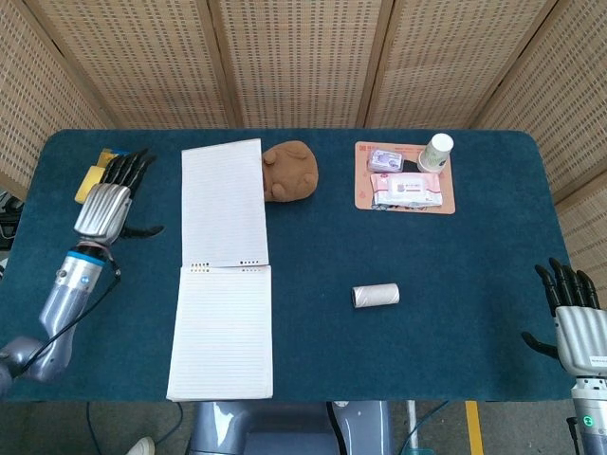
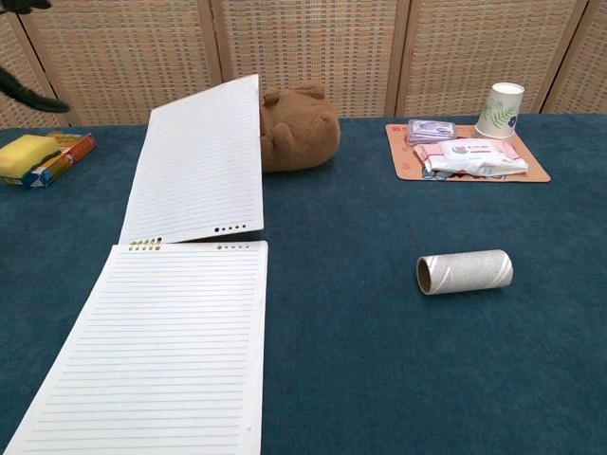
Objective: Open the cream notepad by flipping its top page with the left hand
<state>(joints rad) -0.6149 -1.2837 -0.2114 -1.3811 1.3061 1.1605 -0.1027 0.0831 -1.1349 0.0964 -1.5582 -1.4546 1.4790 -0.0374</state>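
The cream notepad (image 1: 222,327) (image 2: 161,341) lies open on the blue table. Its flipped top page (image 1: 224,203) (image 2: 197,161) slopes back, its far edge leaning on a brown plush toy (image 1: 289,171) (image 2: 299,127). My left hand (image 1: 107,198) hovers left of the page with fingers spread, holding nothing; only its fingertips (image 2: 33,100) show at the chest view's top left corner. At the bottom right of the head view my right hand (image 1: 572,318) sits with fingers apart and empty.
A yellow sponge on a small box (image 1: 98,176) (image 2: 43,155) lies far left. A cardboard tube (image 1: 376,296) (image 2: 465,271) rests mid-table. An orange mat (image 1: 362,201) (image 2: 403,169) at the back right bears a paper cup (image 1: 436,152) (image 2: 501,109) and packets.
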